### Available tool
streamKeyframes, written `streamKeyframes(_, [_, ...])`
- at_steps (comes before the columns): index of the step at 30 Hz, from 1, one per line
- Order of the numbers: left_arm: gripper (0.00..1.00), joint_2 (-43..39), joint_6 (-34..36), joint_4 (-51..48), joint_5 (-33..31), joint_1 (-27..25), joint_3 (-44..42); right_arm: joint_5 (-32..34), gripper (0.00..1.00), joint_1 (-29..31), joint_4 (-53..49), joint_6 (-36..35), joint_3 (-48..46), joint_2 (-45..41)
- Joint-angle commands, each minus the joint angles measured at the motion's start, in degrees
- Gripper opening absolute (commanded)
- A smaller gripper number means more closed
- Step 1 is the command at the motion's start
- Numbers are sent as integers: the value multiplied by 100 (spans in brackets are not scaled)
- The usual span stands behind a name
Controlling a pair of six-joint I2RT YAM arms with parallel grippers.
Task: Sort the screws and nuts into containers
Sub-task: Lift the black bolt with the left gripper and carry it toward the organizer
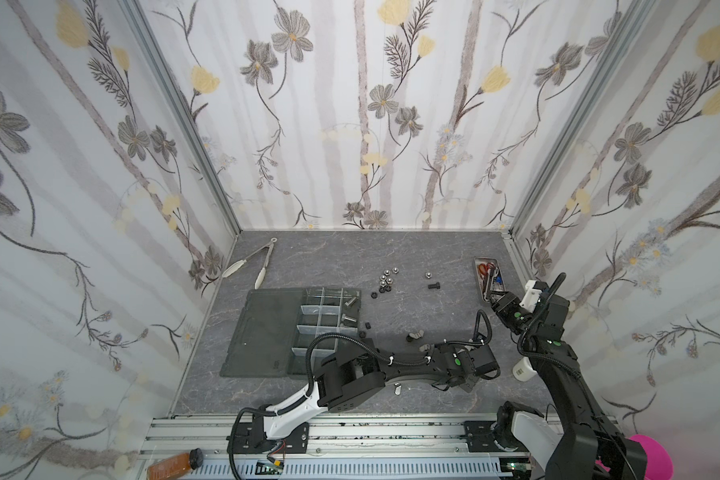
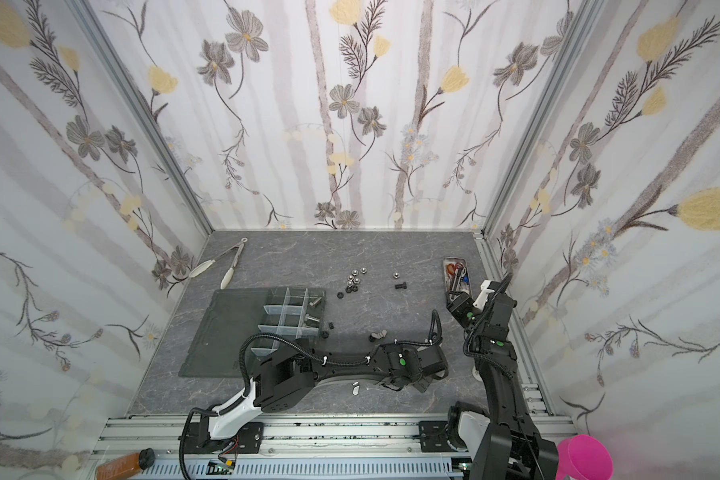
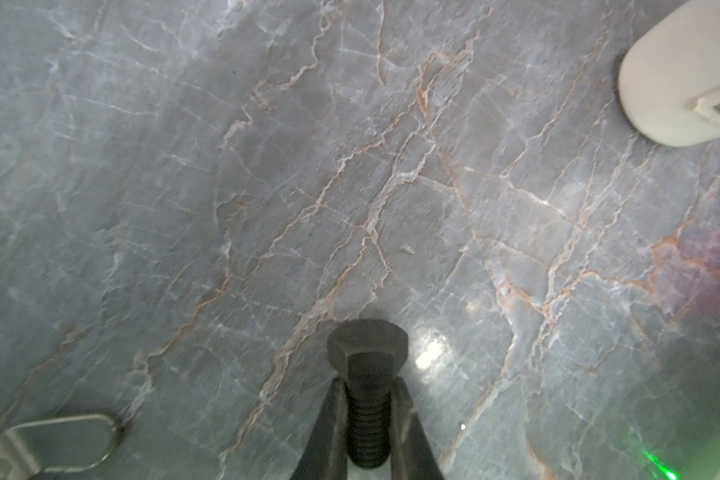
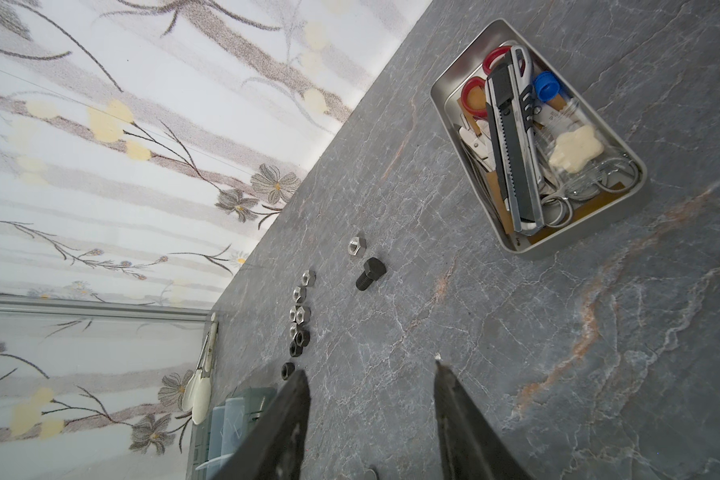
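The grey marbled table (image 1: pixel 350 253) fills the floor of the flowered booth. On its left side lies the dark organiser tray (image 1: pixel 262 328), with a flat dark half to the left and clear-walled cells (image 1: pixel 323 313) to the right. Two silver bolts (image 1: pixel 347 319) rest in cells along the tray's right edge (one per cell, as far as both top views show).

The left arm reaches low across the front of the table, past the middle. The left gripper (image 3: pixel 368 399) is clamped on a black bolt (image 3: pixel 366 361). Its fingers (image 3: pixel 335 415) press the threaded shank from both sides, and the hex head sticks out past the tips, close to the table. I cannot tell whether the bolt touches the surface. The right gripper (image 4: pixel 371 382) hangs over the right side of the table, jaws apart with nothing between them. It is near a metal tray (image 4: pixel 578 226) of scissors and a knife.

A pair of tongs (image 1: pixel 262 259) lies at the far left corner. A white bottle (image 3: pixel 682 79) sits near the left gripper. A cluster of hex nuts (image 4: pixel 300 316), silver and black, lies beyond the organiser's far right corner. Farther right are one silver nut (image 4: pixel 356 245) and, just beside it, a second black bolt (image 4: pixel 371 272). Silver wing nuts (image 1: pixel 416 334) lie by the left arm's wrist, and another wing nut (image 3: pixel 59 440) lies near the held bolt.
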Motion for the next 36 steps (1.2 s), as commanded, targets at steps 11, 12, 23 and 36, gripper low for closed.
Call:
streamKeyframes(11, [13, -1547, 0, 408, -378, 452, -1260, -115, 50, 222, 180, -63, 6, 75])
streamKeyframes(12, [13, -1688, -5, 456, -396, 521, -1402, -91, 50, 333, 183, -91, 1, 116])
streamKeyframes(23, [13, -3062, -69, 1005, -497, 1499, -3059, 110, 50, 1298, 606, -113, -33, 652])
streamKeyframes(36, [14, -4284, -10, 1204, -401, 2982, -4242, 338, 49, 2464, 1165, -205, -25, 1445])
